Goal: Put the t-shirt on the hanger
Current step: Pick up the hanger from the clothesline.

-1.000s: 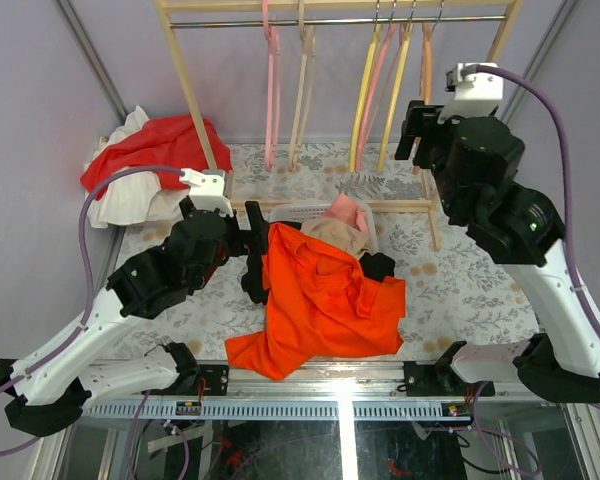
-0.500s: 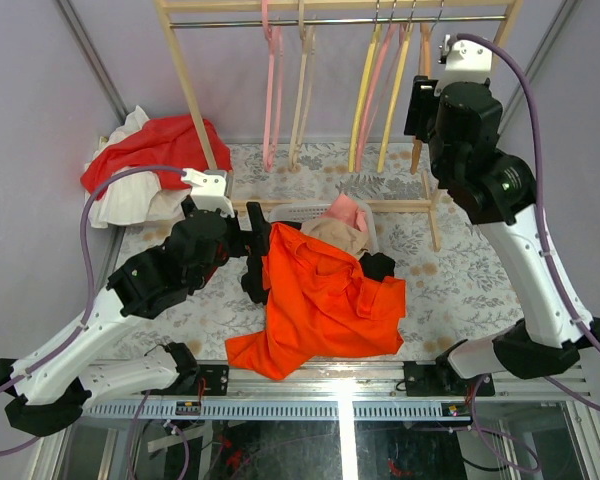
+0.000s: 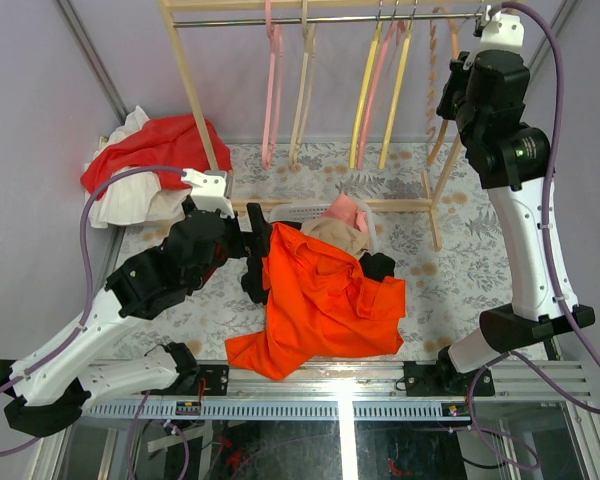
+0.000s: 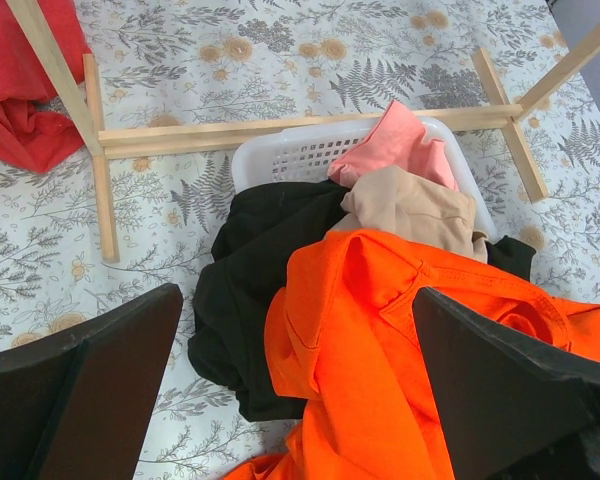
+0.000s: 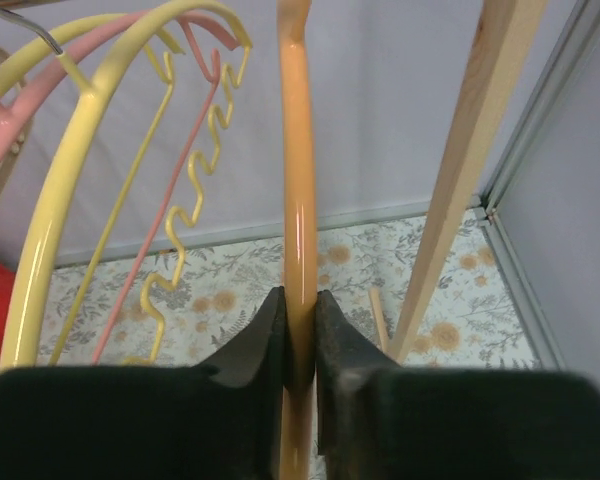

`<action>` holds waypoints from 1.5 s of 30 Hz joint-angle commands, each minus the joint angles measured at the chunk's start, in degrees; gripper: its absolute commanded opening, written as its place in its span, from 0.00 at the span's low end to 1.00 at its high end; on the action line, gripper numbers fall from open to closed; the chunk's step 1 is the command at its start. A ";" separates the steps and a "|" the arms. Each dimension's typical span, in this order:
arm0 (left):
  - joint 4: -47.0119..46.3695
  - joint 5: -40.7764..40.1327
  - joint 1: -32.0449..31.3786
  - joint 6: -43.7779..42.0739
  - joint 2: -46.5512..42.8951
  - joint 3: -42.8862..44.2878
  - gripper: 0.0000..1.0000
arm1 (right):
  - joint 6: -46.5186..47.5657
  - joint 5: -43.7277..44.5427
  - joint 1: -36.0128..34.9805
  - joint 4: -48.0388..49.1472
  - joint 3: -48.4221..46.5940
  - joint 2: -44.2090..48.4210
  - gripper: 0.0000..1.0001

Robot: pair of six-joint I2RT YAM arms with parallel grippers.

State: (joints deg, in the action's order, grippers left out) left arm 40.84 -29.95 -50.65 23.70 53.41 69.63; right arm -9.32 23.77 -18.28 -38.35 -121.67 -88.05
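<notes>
Top: one bright orange short-sleeved t-shirt [image 3: 320, 300] lying crumpled on the floral table [image 3: 460, 280]. Six hangers hanging on the metal rail [image 3: 330, 20]: two pink, one cream, two yellow, one thin peach wavy-barred hanger [image 3: 438, 70].

Left wrist: left gripper [image 4: 298, 385] hovering over the shirt, jaws spread wide, gripping nothing.

Right wrist: right gripper [image 5: 300, 320] pinching the peach hanger's arm.

Top camera looks down; left wrist shares its basket [image 4: 270, 156], right hugs hanger [image 5: 298, 230].
</notes>
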 commanded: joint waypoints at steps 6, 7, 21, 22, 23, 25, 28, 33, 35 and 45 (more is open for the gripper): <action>0.12 0.86 0.12 -1.17 -0.91 1.31 1.00 | -2.29 -8.96 1.89 2.95 -4.82 -0.43 0.00; 0.12 0.81 0.15 -1.33 -1.04 1.31 1.00 | -2.34 -8.83 1.92 3.16 -4.78 -0.19 0.00; -1.25 1.65 0.20 -1.82 -0.06 1.33 1.00 | 5.86 -4.48 1.79 9.68 -0.42 7.22 0.00; -1.41 1.73 0.20 -1.94 0.11 1.38 1.00 | 6.54 -4.23 1.84 10.35 -0.18 7.27 0.00; -1.46 1.85 0.20 -1.91 0.29 1.53 1.00 | 7.14 -4.10 1.82 10.69 -0.06 7.21 0.00; -1.44 2.05 0.20 -1.93 0.59 1.79 1.00 | 7.35 -3.59 1.84 9.17 -1.35 6.12 0.00; -1.36 2.27 0.20 -2.08 0.49 2.28 1.00 | 6.58 -2.45 1.85 7.18 0.89 8.17 0.00; -0.37 2.26 0.20 -3.07 0.99 3.17 1.00 | 6.16 -3.43 1.85 7.77 9.62 15.75 0.00; 0.42 2.18 0.22 -3.29 1.49 3.84 1.00 | 5.31 -4.03 1.85 4.95 9.80 16.80 0.00; 2.19 4.03 0.20 -4.07 1.70 6.00 1.00 | 1.27 -9.45 1.78 1.00 14.24 25.09 0.00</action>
State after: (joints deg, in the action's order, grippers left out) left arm 41.91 -26.79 -50.68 21.50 54.70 73.32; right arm -7.49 17.28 -16.45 -40.34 -106.74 -64.40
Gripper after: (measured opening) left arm 0.994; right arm 0.119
